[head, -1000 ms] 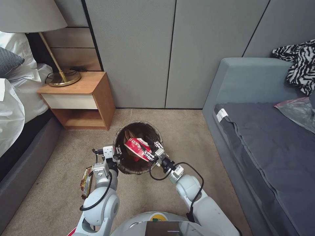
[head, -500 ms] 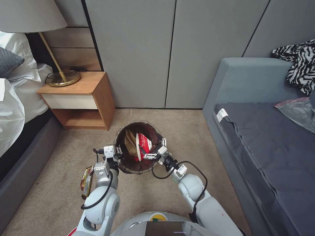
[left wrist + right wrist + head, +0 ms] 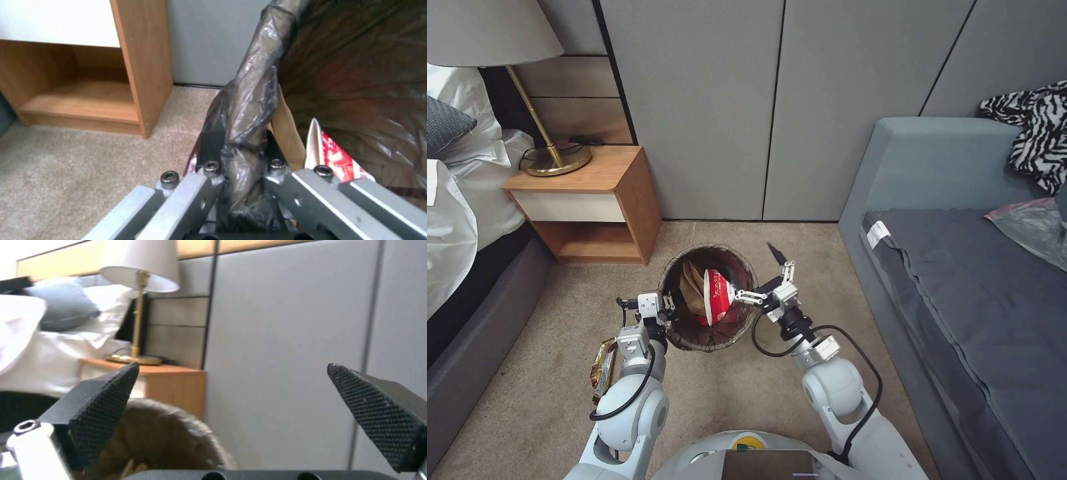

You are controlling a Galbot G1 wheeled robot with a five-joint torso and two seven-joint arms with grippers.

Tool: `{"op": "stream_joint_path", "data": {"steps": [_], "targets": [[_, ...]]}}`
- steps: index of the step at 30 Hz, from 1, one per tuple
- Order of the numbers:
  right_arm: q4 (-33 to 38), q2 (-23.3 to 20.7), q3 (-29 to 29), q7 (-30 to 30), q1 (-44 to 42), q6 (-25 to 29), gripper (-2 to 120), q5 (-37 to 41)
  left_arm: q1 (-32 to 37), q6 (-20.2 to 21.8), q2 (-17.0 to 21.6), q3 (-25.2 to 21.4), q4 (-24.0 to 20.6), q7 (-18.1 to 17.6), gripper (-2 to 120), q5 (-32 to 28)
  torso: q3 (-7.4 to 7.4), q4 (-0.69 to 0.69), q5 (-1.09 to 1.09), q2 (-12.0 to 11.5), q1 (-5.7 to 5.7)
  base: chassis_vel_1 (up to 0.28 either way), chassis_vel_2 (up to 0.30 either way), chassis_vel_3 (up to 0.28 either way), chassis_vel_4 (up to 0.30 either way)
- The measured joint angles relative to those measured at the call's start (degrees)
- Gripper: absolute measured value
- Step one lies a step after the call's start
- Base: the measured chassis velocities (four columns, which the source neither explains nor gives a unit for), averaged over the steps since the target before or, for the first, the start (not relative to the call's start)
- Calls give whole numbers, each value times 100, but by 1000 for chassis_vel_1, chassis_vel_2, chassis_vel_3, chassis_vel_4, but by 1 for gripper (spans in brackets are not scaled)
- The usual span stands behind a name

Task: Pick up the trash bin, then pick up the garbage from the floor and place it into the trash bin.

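Beige carpet [image 3: 747, 393], round bag-lined trash bin [image 3: 707, 340]

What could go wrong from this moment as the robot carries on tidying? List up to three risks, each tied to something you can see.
1. The left gripper grips only the trash bin's rim and bag; the bin might tilt or slip.
2. The red-and-white cup stands on edge inside, near the open right gripper; a brush could tip it out.
3. A snack wrapper lies beside the left arm, easily missed.
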Motion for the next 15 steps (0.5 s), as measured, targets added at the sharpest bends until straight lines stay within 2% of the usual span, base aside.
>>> {"op": "stream_joint_path", "data": {"steps": [3,15], "targets": [[108,256,192,-1,-91,-2,100,-39,18,4,11,43,-2,-4,2,13,0,1,0,0,0,0,0,0,0],[234,374,399,1,-539,123,100,-68,173,-172,152,29,-1,24,2,47,0,1,0,0,0,0,0,0,0]]}}
